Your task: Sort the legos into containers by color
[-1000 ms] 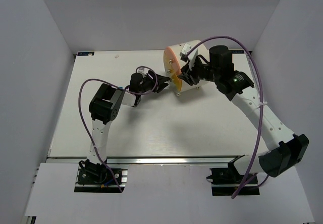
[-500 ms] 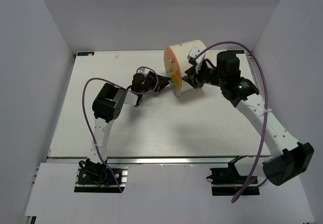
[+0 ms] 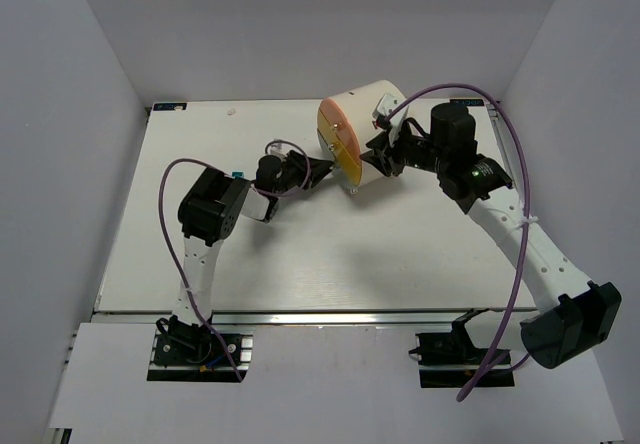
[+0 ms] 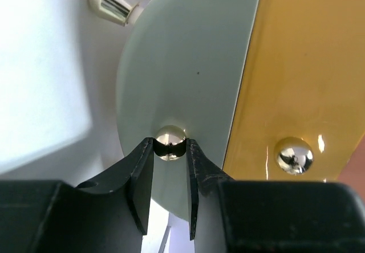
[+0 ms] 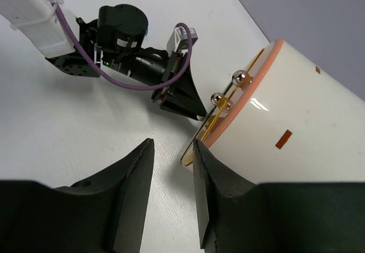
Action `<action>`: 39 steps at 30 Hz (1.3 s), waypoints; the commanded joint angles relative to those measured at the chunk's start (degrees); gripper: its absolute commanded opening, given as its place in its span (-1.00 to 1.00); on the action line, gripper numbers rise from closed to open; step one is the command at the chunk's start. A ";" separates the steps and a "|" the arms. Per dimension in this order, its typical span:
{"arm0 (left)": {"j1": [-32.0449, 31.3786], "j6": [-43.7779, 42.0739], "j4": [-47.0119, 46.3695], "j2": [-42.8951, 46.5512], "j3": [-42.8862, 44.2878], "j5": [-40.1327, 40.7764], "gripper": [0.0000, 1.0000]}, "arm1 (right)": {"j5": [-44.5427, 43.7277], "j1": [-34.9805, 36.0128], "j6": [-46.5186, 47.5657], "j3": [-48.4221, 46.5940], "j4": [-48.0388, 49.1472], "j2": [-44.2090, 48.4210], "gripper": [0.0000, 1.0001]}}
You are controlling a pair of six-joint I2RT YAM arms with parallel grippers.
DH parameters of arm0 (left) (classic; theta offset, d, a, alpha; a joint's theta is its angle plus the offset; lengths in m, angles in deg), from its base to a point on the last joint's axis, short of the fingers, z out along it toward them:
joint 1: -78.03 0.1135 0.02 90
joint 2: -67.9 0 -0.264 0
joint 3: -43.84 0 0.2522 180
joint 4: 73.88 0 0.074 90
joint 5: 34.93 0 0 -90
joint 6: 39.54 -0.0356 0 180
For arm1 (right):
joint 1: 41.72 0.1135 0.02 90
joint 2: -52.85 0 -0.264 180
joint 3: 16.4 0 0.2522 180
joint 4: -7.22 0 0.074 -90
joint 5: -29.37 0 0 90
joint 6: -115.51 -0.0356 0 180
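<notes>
Left gripper (image 4: 169, 146) pinched drum (image 4: 188, 76) knob (image 4: 170, 138) lower-centre, tips only; round brass could slip out under pull; right gripper (image 5: 172, 145) was open, empty

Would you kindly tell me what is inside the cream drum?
Its contents are hidden: a white-and-yellow end plate covers the mouth of the cream drum. The left gripper grips a brass knob on that plate. Whether legos lie inside cannot be told.

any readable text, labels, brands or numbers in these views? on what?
None readable in any view.
The cream-white cylindrical drum carries only small orange rectangular marks, no letters or digits.
Its round brass knobs are plain, with nothing printed on them.
</notes>
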 commanded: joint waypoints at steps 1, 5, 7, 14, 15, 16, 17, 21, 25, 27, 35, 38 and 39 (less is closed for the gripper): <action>1.68 -0.93 -2.90 6.36 -4.47 0.83 -0.57 | 1.76 -0.38 -0.99 0.32 2.19 1.21 -0.21; 2.31 -0.93 -4.48 7.59 -8.42 0.57 -0.56 | 2.37 -0.29 -0.20 0.50 1.31 0.33 -0.18; 2.83 -1.01 -5.18 8.04 -9.39 0.57 -0.55 | 2.81 -0.37 0.51 0.32 0.17 -0.28 -0.17; 5.29 -1.63 -5.98 10.93 -14.93 -0.48 -0.53 | 2.64 -0.29 0.86 0.58 -0.10 -1.16 -0.13; 5.30 -1.80 -5.72 11.81 -15.89 -0.75 -0.51 | 2.73 -0.11 0.77 0.59 -0.10 -1.16 -0.13; 5.90 -2.33 -5.37 12.08 -16.16 -1.01 -0.49 | 2.90 -0.29 0.69 0.59 -0.01 -1.51 -0.12; 5.91 -2.51 -4.67 12.17 -16.17 -1.45 -0.44 | 3.08 -0.11 0.68 0.59 -0.10 -1.69 -0.10; 6.53 -5.14 0.34 13.13 -13.98 -3.38 0.27 | 4.13 0.06 1.65 -0.20 -1.32 -2.57 0.19; 7.05 -10.84 8.42 14.53 -9.07 -4.70 0.38 | 4.57 0.06 3.32 -1.26 -3.52 -3.80 0.36; 7.05 -13.57 15.61 15.59 -7.39 -4.35 0.37 | 4.57 0.24 3.93 -1.26 -4.05 -3.98 0.36; 7.58 -34.49 55.35 22.88 5.79 7.67 -0.47 | 5.10 0.15 4.46 -0.03 -4.14 -4.24 0.36; 7.58 -39.15 63.09 23.94 7.73 12.25 -0.61 | 5.45 0.07 4.38 -0.12 -4.14 -4.68 0.36; 7.58 -40.03 64.50 24.56 8.61 13.22 -0.71 | 5.45 0.24 4.46 -0.29 -4.14 -5.12 0.36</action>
